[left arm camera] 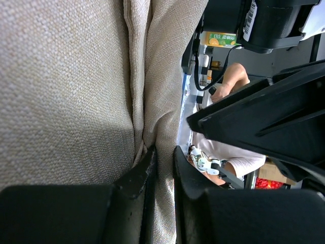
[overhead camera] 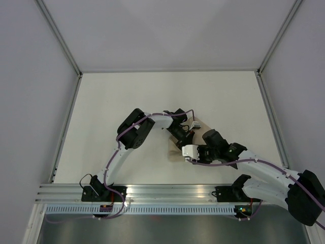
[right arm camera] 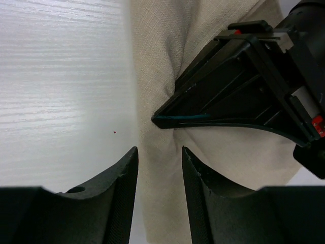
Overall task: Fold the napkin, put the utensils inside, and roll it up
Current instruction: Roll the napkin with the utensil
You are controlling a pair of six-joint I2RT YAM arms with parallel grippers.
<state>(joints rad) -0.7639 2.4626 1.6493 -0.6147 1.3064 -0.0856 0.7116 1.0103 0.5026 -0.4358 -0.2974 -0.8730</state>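
— Where is the cloth from where you sit?
— The napkin (overhead camera: 199, 125) lies around the middle of the white table (overhead camera: 127, 96). Both my wrists crowd over it, so the top camera shows me only tan corners poking out from under them.
— What is the left side doing?
— My left gripper (left arm camera: 164, 152) is pinching a raised fold of the napkin. The fabric runs up between its black fingers (left arm camera: 137, 178), and through the right wrist camera I see the weave pucker where those tips meet.
— And the right?
— My right gripper (right arm camera: 159, 152) stands spread, its two fingers (right arm camera: 122, 188) apart. The napkin's long edge shows in the gap, with bare table on one side of that edge and cloth on the other. I cannot tell whether either finger touches the fabric.
— How close are the two?
— The left tips sit just beyond the gap of my right fingers, near but apart, over the same stretch of cloth.
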